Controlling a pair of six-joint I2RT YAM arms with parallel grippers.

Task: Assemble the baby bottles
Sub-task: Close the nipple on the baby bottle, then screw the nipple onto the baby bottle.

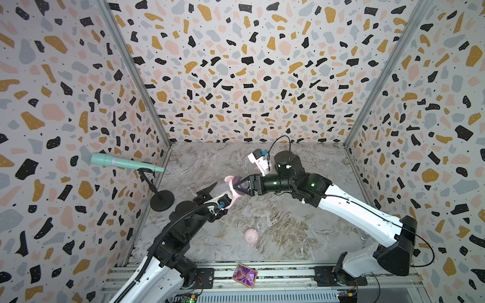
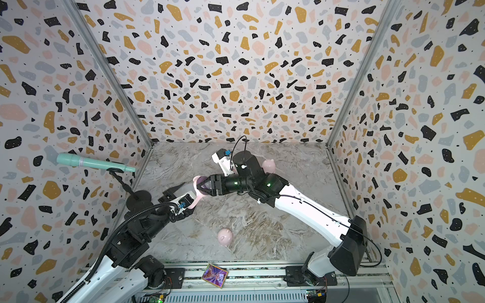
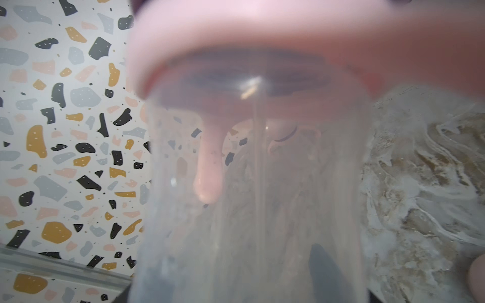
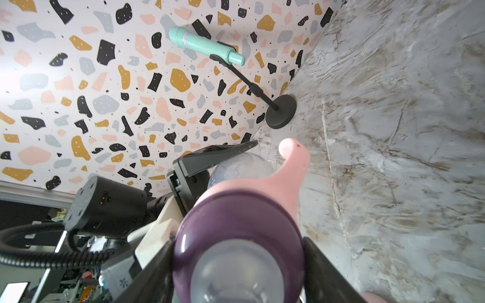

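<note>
One of the baby bottles hangs above the middle of the marble table, held from both ends. My left gripper [image 1: 219, 191] [image 2: 187, 192] [image 3: 241, 283] is shut on the clear bottle body [image 3: 249, 196] [image 4: 241, 168]. The pink two-handled collar [image 1: 230, 181] [image 3: 262, 26] [image 4: 283, 178] sits on its neck. My right gripper [image 1: 237, 187] [image 2: 200, 186] [image 4: 237, 262] is shut on the purple teat ring [image 1: 242, 183] [image 2: 206, 183] [image 4: 236, 228], pressed against the collar. A loose pink dome cap [image 1: 251, 237] [image 2: 225, 237] lies on the table nearer the front.
A pink-capped bottle [image 2: 268, 165] stands at the back, mostly hidden behind the right arm. A teal microphone [image 1: 126, 162] [image 4: 204, 44] on a black stand [image 1: 162, 200] stands by the left wall. A colourful card [image 1: 244, 275] lies on the front rail.
</note>
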